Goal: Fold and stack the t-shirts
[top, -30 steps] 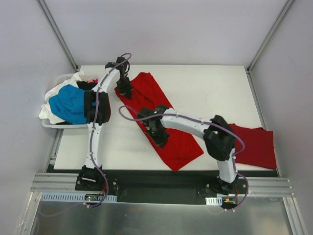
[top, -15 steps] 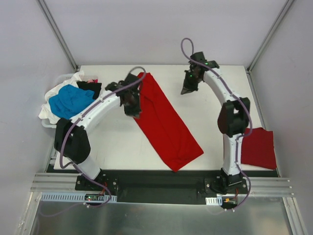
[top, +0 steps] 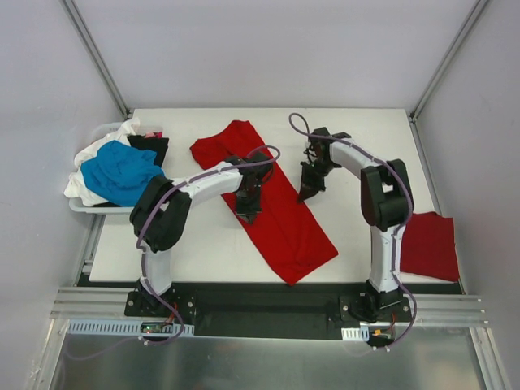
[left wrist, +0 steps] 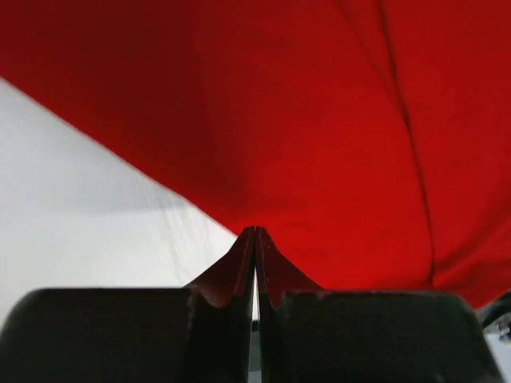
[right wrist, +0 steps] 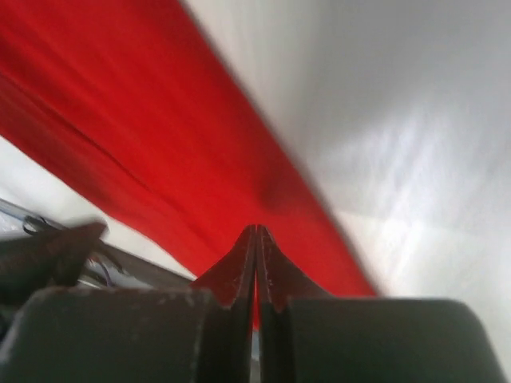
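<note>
Two arms over a white tabletop (top: 366, 138), seen from above and from each wrist; described from the near edge to the far edge.

**Near edge.** Both arm bases are bolted to a dark mounting rail (top: 268, 302) in front of the tabletop. The near corner of a long red t-shirt (top: 284, 223) reaches the near edge of the tabletop between the two bases. A second red t-shirt, the folded square (top: 428, 244), lies flat at the right edge, beside the right arm's base and well apart from the long one. A strip of bare tabletop separates them.

**Middle.** The long red t-shirt lies as a diagonal band, running from near right to far left. The left gripper (top: 248, 205) is down on the band's left edge, its jaws clenched tip to tip. In the left wrist view the tips meet where the red cloth borders the white surface. The right gripper (top: 306, 193) is at the band's right edge, jaws likewise clenched. In the right wrist view the cloth edge slants down past the tips on their right. Neither wrist view shows whether a fold of cloth is pinched between the tips. Bare tabletop lies to the left of the band, out to the left edge.

**Left edge.** A white bin (top: 79, 206) sits against the tabletop's left side. It holds a blue t-shirt (top: 118, 172) on top, a white t-shirt (top: 88, 156) and a black t-shirt (top: 151, 148).

**Far edge.** The band widens at its far end, short of the far edge. The far right part of the tabletop is bare up to the corner posts.
</note>
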Tool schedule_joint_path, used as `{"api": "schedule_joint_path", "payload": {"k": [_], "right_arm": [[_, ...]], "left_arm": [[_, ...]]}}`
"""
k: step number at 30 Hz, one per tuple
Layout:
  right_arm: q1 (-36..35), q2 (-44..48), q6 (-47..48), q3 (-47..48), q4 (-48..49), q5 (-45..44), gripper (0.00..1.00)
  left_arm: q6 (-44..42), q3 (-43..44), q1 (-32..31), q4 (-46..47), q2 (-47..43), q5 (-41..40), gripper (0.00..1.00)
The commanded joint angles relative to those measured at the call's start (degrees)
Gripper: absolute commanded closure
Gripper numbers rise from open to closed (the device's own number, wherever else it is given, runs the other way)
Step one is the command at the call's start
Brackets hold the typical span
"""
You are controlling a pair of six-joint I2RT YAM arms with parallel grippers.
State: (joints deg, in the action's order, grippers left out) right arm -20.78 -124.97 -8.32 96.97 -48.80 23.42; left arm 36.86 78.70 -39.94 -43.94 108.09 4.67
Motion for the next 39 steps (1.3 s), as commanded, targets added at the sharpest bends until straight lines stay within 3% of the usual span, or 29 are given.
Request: {"api": "schedule_joint_path", "payload": {"k": [1,6,10,13,29,35,39], "right_arm": [[-0.8,14.7,3.4,-9.8,0.9,-2.0,0.99],[-3.0,26.3,4.9,-23.6,-0.5,-5.0,0.99],[-3.7,28.9,4.3,-31.5,2.1,-6.1,0.99],[-3.7,29.5,2.6,-36.5,5.4,-5.3,0.99],[-5.6,24.1,2.4,-40.9,13.4,-5.6,0.99],[-10.2,25.5,0.2,-44.0,15.8,-7.8,0.99],[-17.8,23.8,-2.2,-42.0,16.4,-8.6,0.99]], "left_arm": [[0.8,7.6,0.6,-0.5,5.7,-1.1,1.0],[0.7,17.9,3.5,-6.2,12.7,-4.4,1.0],[1.1,26.4,7.3,-11.9,17.8,-7.7,1.0],[1.9,28.1,10.5,-13.5,20.1,-8.6,1.0],[-2.9,38.9,17.8,-16.3,30.2,-4.8,1.0],[-5.0,48.6,20.7,-19.8,36.0,-3.2,1.0],[-6.5,56.0,21.9,-21.4,39.7,-0.5,1.0]]}}
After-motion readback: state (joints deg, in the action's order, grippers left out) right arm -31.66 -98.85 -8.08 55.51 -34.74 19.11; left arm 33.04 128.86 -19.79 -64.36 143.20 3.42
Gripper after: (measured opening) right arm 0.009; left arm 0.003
